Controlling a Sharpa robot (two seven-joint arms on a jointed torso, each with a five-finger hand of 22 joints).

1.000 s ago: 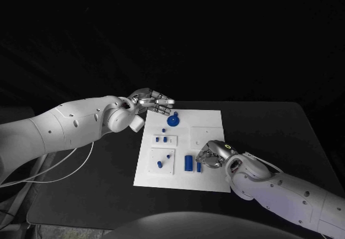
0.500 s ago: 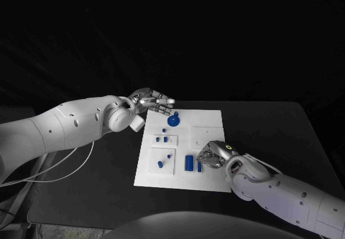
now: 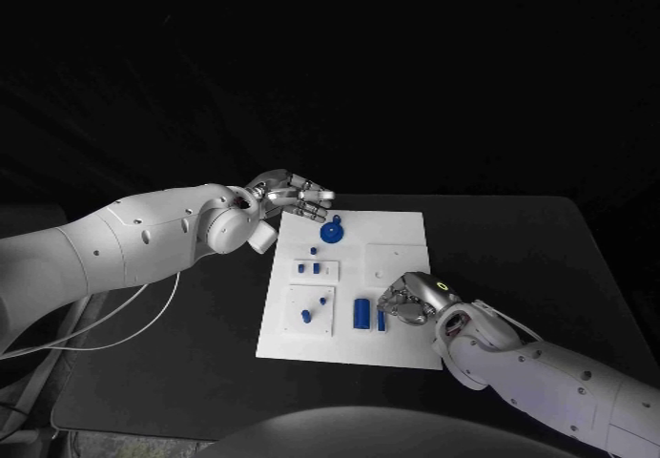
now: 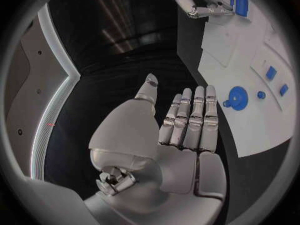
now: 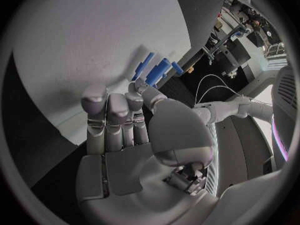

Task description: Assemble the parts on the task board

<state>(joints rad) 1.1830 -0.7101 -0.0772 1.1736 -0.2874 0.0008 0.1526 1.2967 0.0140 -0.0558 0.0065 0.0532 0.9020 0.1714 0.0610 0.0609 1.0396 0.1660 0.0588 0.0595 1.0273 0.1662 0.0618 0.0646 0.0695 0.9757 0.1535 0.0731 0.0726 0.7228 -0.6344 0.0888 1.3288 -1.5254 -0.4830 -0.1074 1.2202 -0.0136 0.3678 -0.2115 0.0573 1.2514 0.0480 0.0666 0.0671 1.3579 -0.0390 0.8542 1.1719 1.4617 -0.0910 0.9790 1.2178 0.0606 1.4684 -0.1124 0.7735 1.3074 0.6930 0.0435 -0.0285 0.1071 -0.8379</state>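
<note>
Head view: white task board (image 3: 399, 229) flat in the middle of the black table (image 3: 523, 248), small blue parts spread over it. Round blue disc (image 3: 332, 231) near the far left corner, small blue pegs (image 3: 315, 268) on a raised white block below it, two upright blue bars (image 3: 363, 313) toward the near edge. Left hand (image 3: 289, 196) above the board's far left corner, fingers straight and slightly apart, nothing between them. Right hand (image 3: 407, 298) low over the near middle of the board, just right of the blue bars, fingers curled downward; fingertips hidden under the knuckles, so contact with a bar cannot be told.

Left wrist view: left hand (image 4: 181, 130) flat and extended, fingers side by side, thumb raised apart, empty. Blue disc (image 4: 237, 96) beyond the fingertips on the board (image 4: 250, 125), right hand (image 4: 200, 7) far off beside a blue bar (image 4: 241, 4).

Right wrist view: right hand (image 5: 122, 120) with fingers bent toward the board (image 5: 94, 35), thumb tip close by the blue bars (image 5: 156, 72); grip too blurred to make out. No readable writing anywhere.
</note>
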